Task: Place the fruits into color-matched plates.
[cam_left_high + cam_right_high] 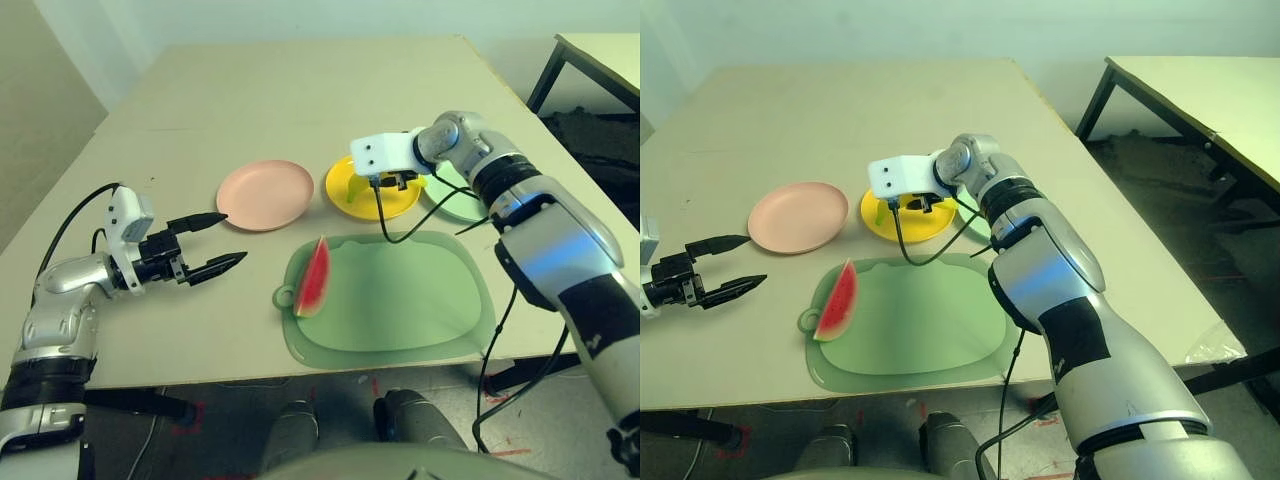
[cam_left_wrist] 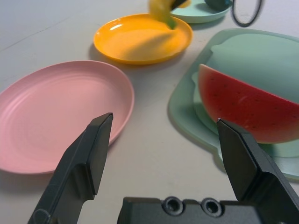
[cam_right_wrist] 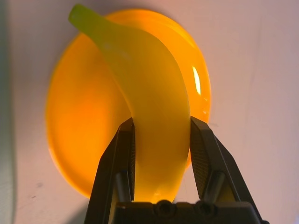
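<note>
**Banana over its plate, watermelon not yet moved**

The right tool (image 3: 161,140) is clenched on the banana (image 3: 145,93) and holds it just above the yellow plate (image 1: 352,188); it is not yet set down. The watermelon (image 1: 314,277) lies on the left part of the green mat (image 1: 400,300), untouched. The pink plate (image 1: 265,194) is empty. The left tool (image 1: 212,243) waits near it with jaws wide, grasping nothing. In the left wrist view a dark thing, probably the avocado (image 2: 218,3), seems to be already in the green plate (image 1: 458,205). So one fruit looks done, one almost, one is left.
</note>
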